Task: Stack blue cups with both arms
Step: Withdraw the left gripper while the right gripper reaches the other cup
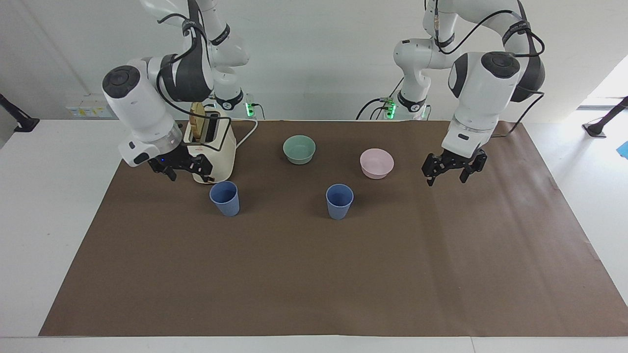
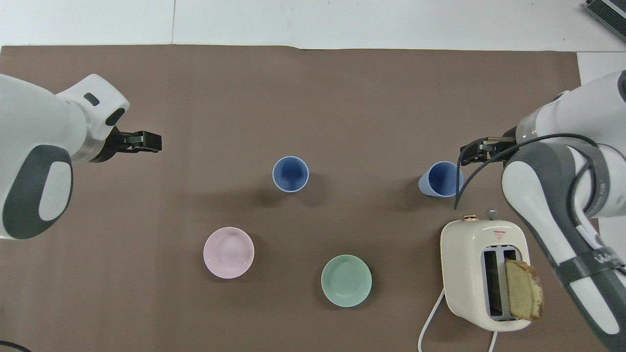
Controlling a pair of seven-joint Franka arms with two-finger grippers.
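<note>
Both arms are bent down over the table (image 1: 73, 215). The left gripper (image 1: 447, 173) hangs over the brown mat (image 1: 343, 274), fingers spread and empty. The right gripper (image 1: 185, 172) hovers low beside the toaster (image 1: 216, 152), fingers apart, empty. Both blue cups (image 1: 225, 198) (image 1: 339, 201) stand upright, apart, mid-mat.

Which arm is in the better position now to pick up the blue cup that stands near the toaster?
The right arm, most likely. Its open end effector hangs close beside that blue cup next to the toaster. The left end effector, also open, is over bare mat at the left arm's end, past the pink bowl.
</note>
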